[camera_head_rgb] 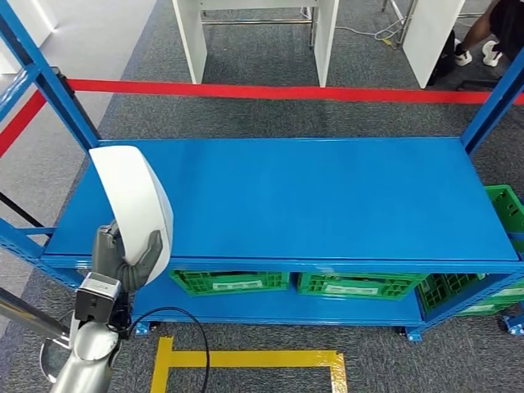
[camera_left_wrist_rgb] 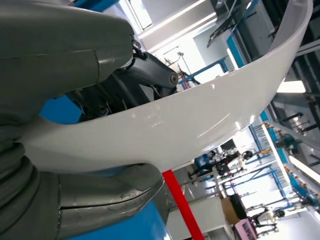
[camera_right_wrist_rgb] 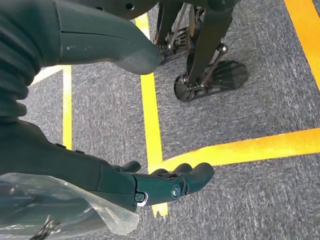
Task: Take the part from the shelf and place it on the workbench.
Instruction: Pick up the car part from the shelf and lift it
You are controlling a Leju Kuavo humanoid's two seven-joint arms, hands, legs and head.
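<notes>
In the head view, nearest me, my left hand (camera_head_rgb: 127,262) grips the white curved part (camera_head_rgb: 133,205) at its lower edge, holding it upright over the left front corner of the blue shelf (camera_head_rgb: 309,196). Green crates (camera_head_rgb: 232,282) sit on the level below.

The left wrist view has thumb and fingers (camera_left_wrist_rgb: 151,70) clamped on either side of the thin shell. It looks glossy, rigid and light; I'd judge it slippery, so the rim grip suits.

In the right wrist view, my right hand (camera_right_wrist_rgb: 113,125) hangs over grey carpet with yellow floor tape (camera_right_wrist_rgb: 151,110), fingers released, holding nothing.

Even, bright indoor light gives soft shadows; ceiling strip lights (camera_left_wrist_rgb: 177,17) blow out white and sheen the white curved part (camera_left_wrist_rgb: 181,125).
</notes>
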